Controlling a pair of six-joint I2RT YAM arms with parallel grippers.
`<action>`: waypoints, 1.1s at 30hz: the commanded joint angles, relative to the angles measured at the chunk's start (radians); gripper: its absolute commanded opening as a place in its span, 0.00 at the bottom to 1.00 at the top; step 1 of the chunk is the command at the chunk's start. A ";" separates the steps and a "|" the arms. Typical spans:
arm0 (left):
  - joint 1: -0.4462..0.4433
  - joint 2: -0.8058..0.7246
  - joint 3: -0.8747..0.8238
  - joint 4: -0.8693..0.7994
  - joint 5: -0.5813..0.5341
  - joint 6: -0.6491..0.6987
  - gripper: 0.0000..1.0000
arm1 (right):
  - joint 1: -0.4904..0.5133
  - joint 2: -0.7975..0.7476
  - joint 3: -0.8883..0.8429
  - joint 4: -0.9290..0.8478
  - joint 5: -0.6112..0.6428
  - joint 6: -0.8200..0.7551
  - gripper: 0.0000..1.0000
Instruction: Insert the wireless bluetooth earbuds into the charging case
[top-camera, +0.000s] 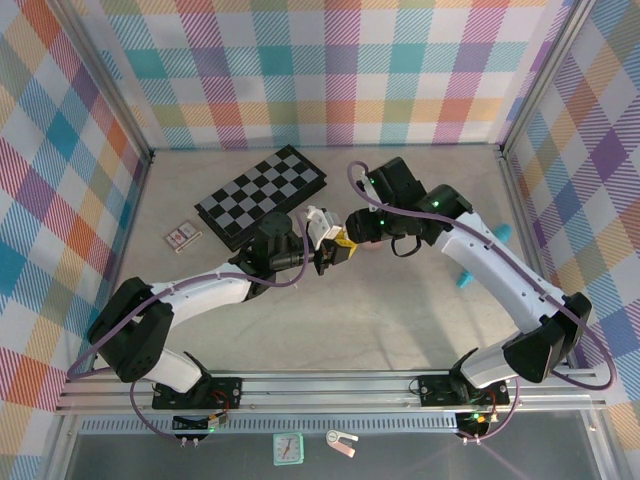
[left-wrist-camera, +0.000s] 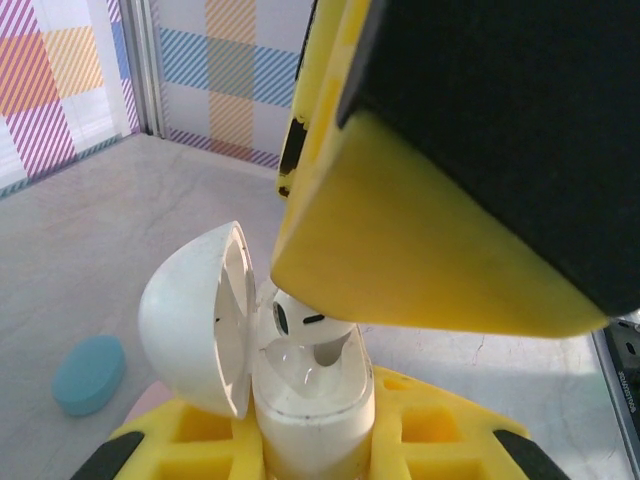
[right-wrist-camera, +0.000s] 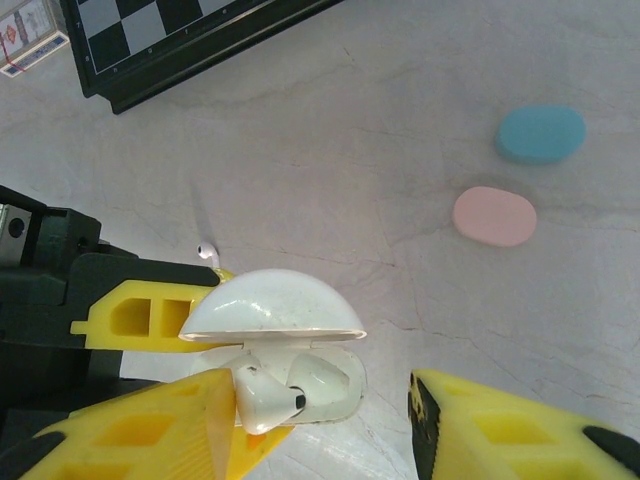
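The white earbud (right-wrist-camera: 262, 398) is sitting at the mouth of the charging case (right-wrist-camera: 300, 385), stem down in a well, with its head showing above the rim. The case is standing upright, and its domed lid (left-wrist-camera: 190, 320) is hanging open to one side. The left gripper (top-camera: 328, 250) is clamping the lower body of the case between its yellow fingers.

The right gripper (right-wrist-camera: 325, 405) is hovering over the open case with its jaws apart. One finger is lying just beside the earbud and the other is standing clear. In the top view, both arms are reaching in from the lower corners and meeting at the centre of the frame.

A second earbud (right-wrist-camera: 208, 250) is lying on the table (right-wrist-camera: 380, 150) just below the left gripper in the top view. A pink case (right-wrist-camera: 494, 215) and a teal case (right-wrist-camera: 540, 133) are lying near each other, well apart from the grippers. A chessboard (top-camera: 262, 195) is lying above the grippers. A small card box (top-camera: 182, 235) is lying to its left; its print is too small to read.
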 joint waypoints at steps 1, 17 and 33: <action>0.013 -0.030 -0.008 0.055 -0.005 -0.024 0.05 | -0.008 -0.015 -0.015 -0.033 0.028 -0.009 0.49; 0.031 -0.032 -0.014 0.091 0.009 -0.074 0.04 | -0.018 -0.088 -0.039 -0.029 0.026 -0.056 0.50; 0.031 -0.053 -0.018 0.089 0.018 -0.073 0.04 | -0.024 -0.046 -0.063 0.045 -0.066 -0.028 0.58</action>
